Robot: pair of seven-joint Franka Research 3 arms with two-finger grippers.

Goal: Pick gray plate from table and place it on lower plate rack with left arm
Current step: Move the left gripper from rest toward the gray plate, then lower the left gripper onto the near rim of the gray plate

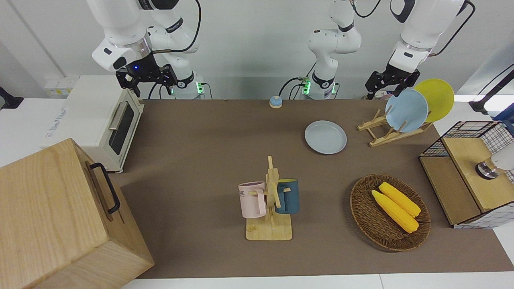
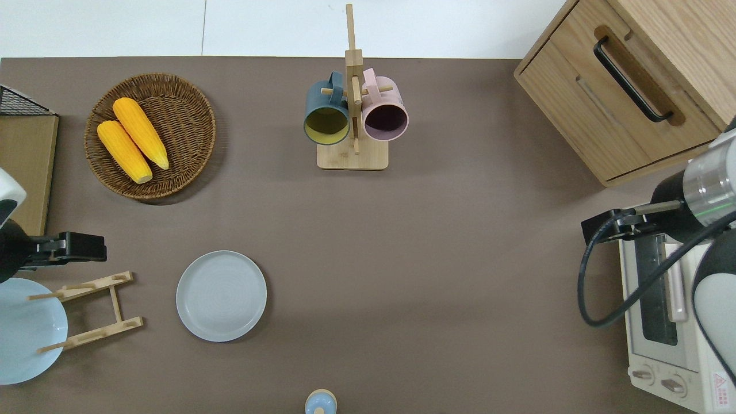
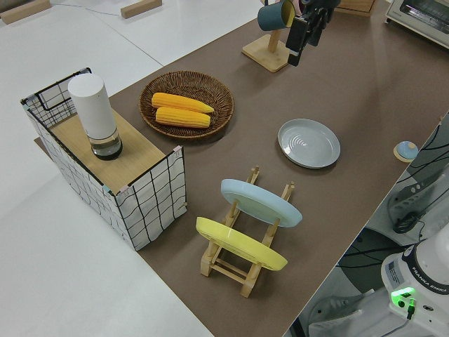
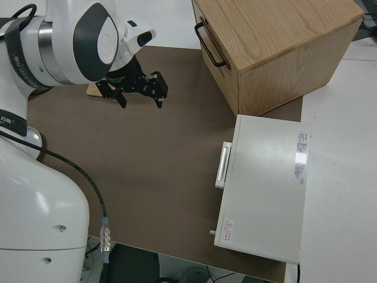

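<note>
The gray plate [image 1: 325, 137] lies flat on the brown table [image 1: 209, 136], beside the lower plate rack [image 1: 381, 135]; it also shows in the overhead view [image 2: 221, 296] and the left side view [image 3: 309, 142]. The rack [image 2: 92, 310] holds a light-blue plate [image 1: 406, 110] and a yellow plate [image 1: 437, 98], both leaning in its slots. My left gripper [image 1: 384, 89] is open and empty, up in the air over the mat by the rack's farther rail [image 2: 100, 251], apart from the gray plate. My right arm is parked, its gripper [image 1: 147, 82] open.
A wicker basket [image 1: 363, 216] with two corn cobs and a wooden mug stand [image 1: 270, 224] with a pink and a dark blue mug stand farther from the robots. A wire-sided shelf [image 1: 461, 172], a wooden cabinet [image 1: 60, 216], a toaster oven [image 1: 100, 120] and a small blue knob [image 1: 275, 102] are also here.
</note>
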